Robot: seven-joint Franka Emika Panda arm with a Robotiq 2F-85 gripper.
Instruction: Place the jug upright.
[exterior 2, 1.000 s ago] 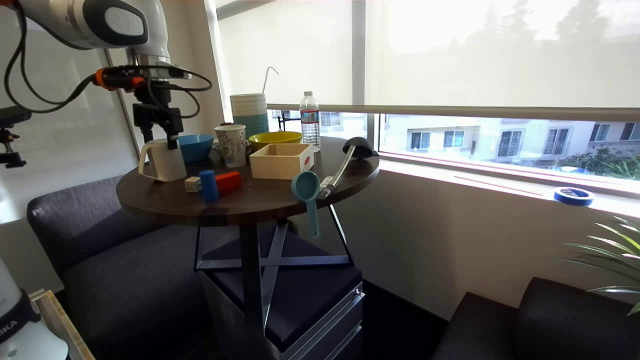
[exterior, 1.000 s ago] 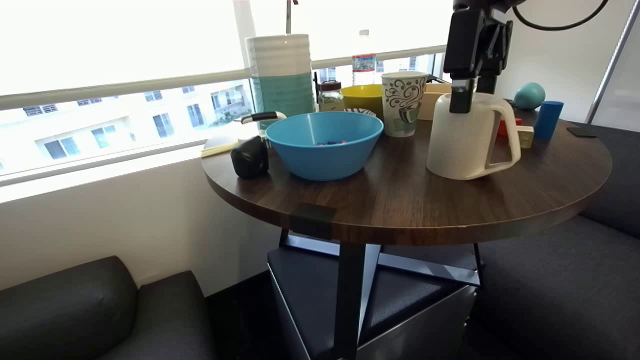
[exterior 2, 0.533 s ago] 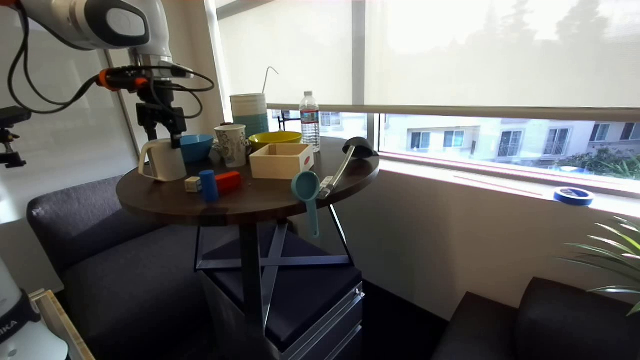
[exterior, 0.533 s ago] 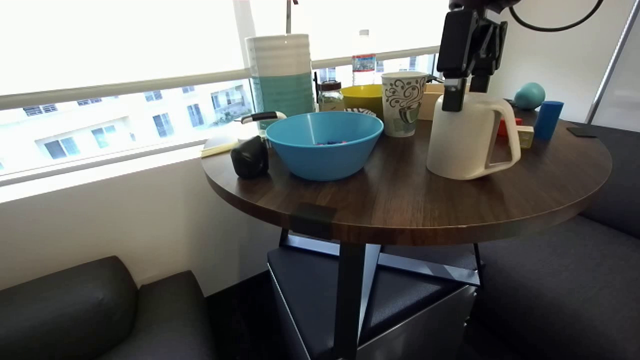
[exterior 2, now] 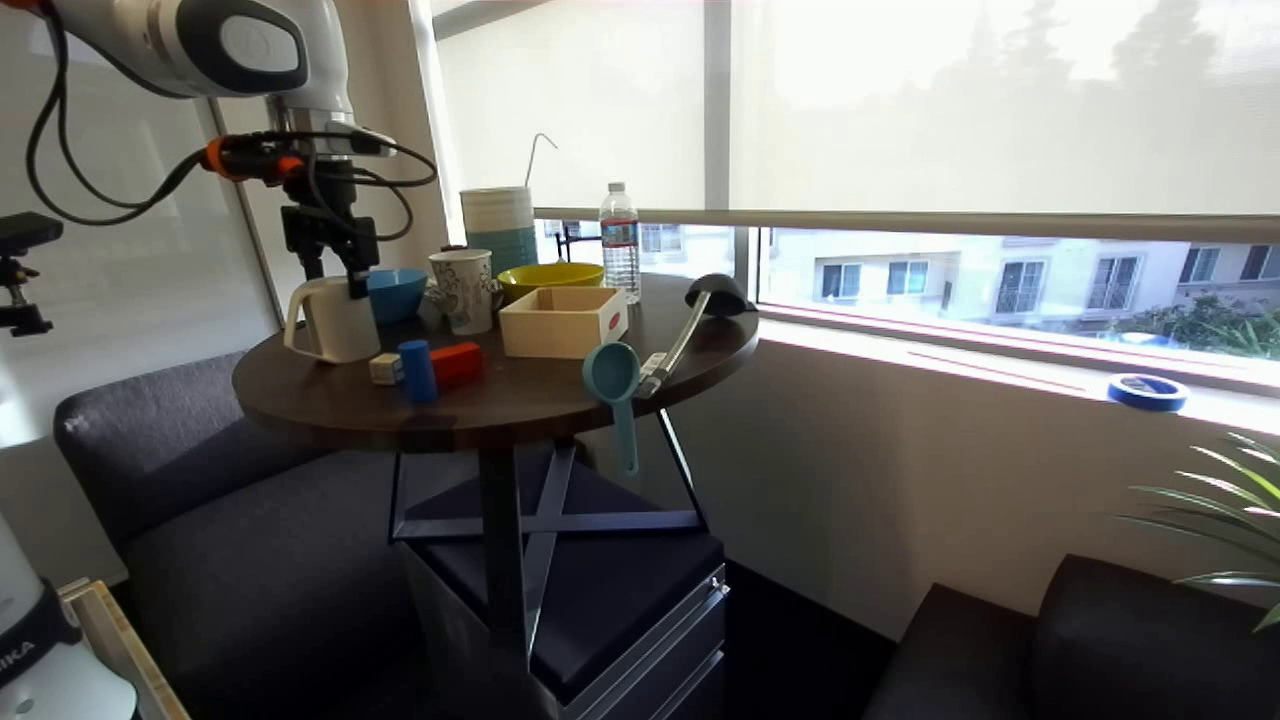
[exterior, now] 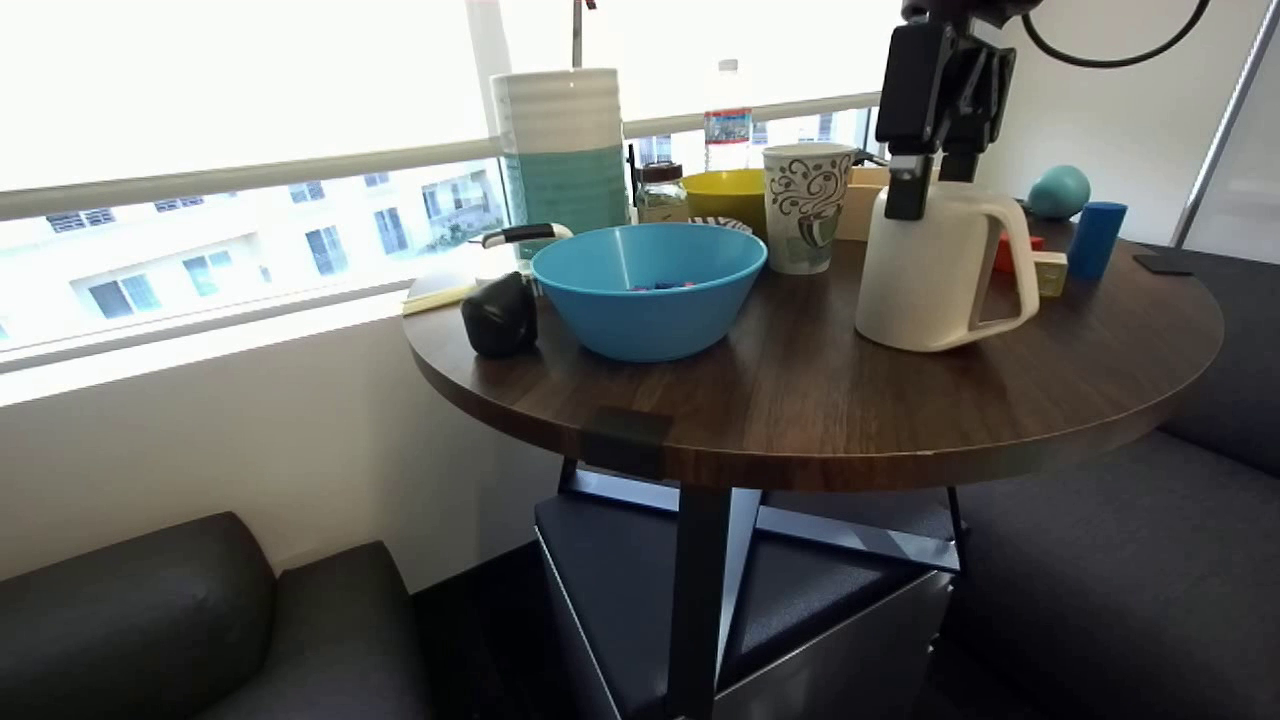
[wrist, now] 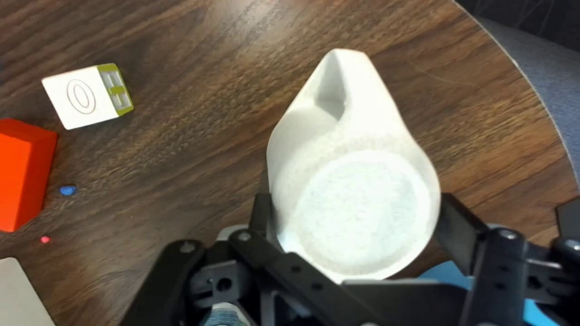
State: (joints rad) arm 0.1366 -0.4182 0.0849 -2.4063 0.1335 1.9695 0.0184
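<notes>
The jug point(exterior: 915, 285) is cream-white and stands upside down on the round table. Its closed flat base faces up and its handle points away from the blue bowl. It also shows in an exterior view point(exterior 2: 342, 325) and in the wrist view point(wrist: 374, 120), where the round base fills the space between the fingers. My gripper point(exterior: 932, 190) points straight down with a finger on each side of the jug's upper end, shut on it. The gripper also shows in an exterior view point(exterior 2: 336, 276). The jug's mouth is hidden underneath.
A blue bowl point(exterior: 650, 300) and a patterned paper cup point(exterior: 800, 215) stand beside the jug. A small white block point(exterior 2: 386, 369), blue cylinder point(exterior 2: 418, 372) and red block point(exterior 2: 457, 364) stand on its other side, and a wooden box stands past the cup. The round table edge point(exterior: 930, 465) is close.
My gripper has shifted slightly and, since half a second ago, the jug has moved a little with it, rightward in an exterior view. The other objects have not moved.
</notes>
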